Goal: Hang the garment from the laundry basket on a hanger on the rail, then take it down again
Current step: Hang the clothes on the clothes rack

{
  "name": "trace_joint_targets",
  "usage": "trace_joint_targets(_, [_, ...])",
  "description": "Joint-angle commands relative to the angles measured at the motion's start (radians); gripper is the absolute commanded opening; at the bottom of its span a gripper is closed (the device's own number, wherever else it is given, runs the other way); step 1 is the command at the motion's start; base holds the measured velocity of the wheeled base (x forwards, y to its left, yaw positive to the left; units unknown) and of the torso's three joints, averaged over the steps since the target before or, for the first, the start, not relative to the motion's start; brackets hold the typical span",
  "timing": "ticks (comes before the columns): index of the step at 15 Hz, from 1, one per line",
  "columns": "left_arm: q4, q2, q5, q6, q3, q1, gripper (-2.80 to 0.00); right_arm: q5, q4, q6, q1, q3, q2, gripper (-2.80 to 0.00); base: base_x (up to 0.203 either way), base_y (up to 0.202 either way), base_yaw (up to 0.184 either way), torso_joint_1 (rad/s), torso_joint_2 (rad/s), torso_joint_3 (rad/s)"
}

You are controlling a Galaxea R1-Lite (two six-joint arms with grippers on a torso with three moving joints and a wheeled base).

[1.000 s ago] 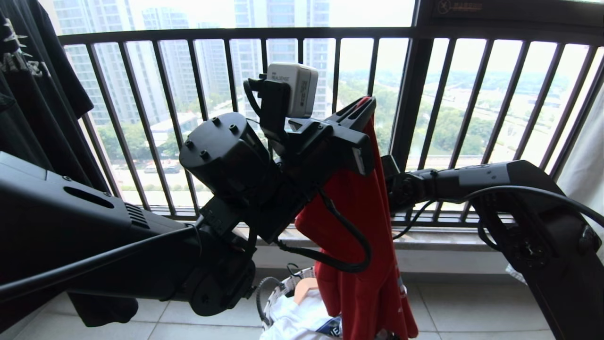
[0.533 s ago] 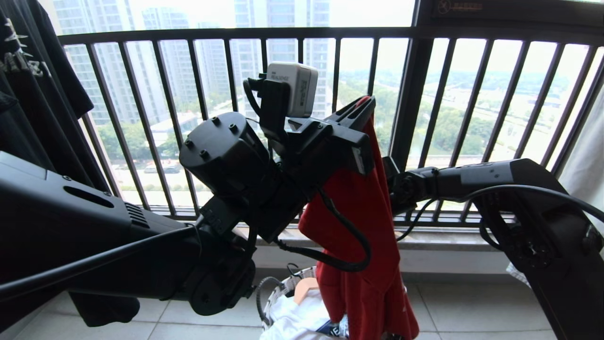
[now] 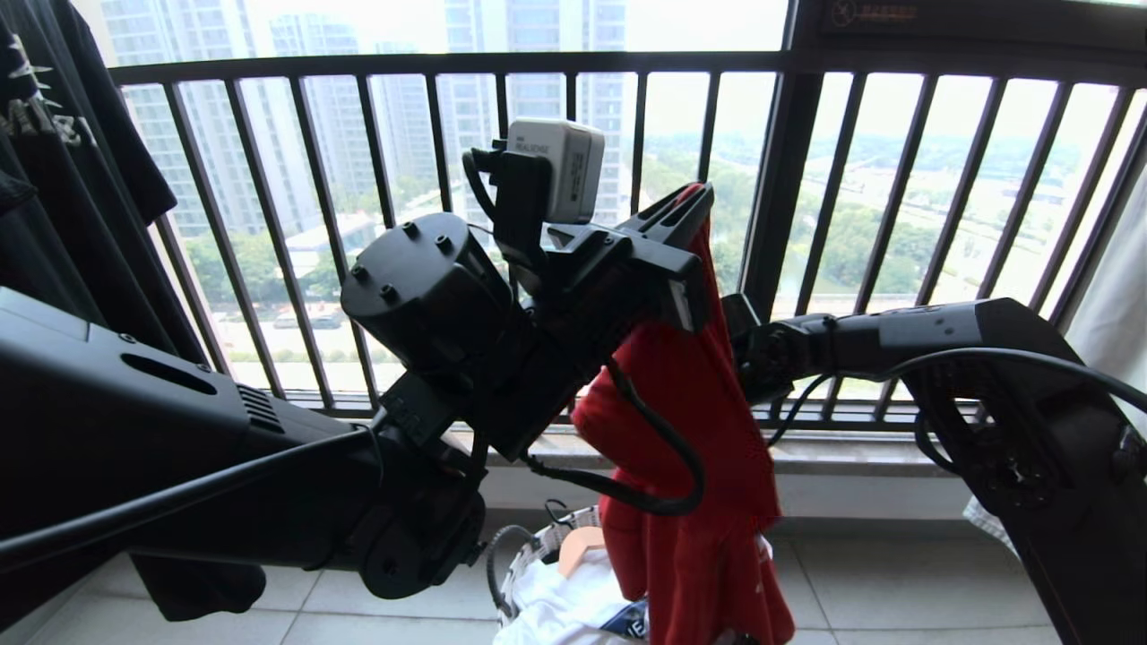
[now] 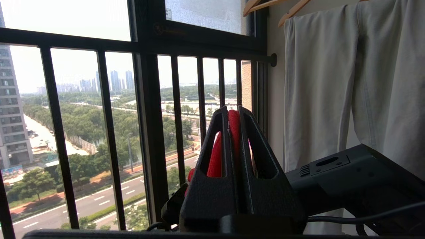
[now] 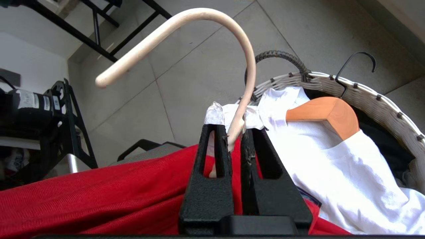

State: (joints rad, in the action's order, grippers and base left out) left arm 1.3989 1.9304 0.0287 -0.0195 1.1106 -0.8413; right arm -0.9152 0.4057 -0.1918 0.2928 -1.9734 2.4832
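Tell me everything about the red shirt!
The garment is a red knit T-shirt, bunched and hanging long from the left gripper, whose jaws pinch its top edge. Its bottom dangles over the laundry basket. The right gripper is shut on the pale hanger hook, right against the red cloth.
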Motion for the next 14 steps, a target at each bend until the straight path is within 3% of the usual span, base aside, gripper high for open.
trace_joint_targets(1, [0.011,0.001,0.000,0.000,0.000,0.001,-2.80,-0.007,-0.002,-0.002,-0.003,0.001,-0.010,-2.80,0.000,0.000,0.000,0.000,0.00,0.000])
trace_joint_targets(10, [0.011,0.010,0.000,0.001,-0.002,-0.001,-2.80,0.010,-0.024,0.046,-0.040,0.001,-0.074,-2.80,0.000,0.000,0.000,0.000,0.00,0.000])
trace_joint_targets(14, [0.000,-0.001,0.002,0.001,0.000,0.000,-2.80,0.131,-0.179,0.197,-0.040,0.001,-0.104,-2.80,0.000,0.000,0.000,0.000,0.00,0.000])
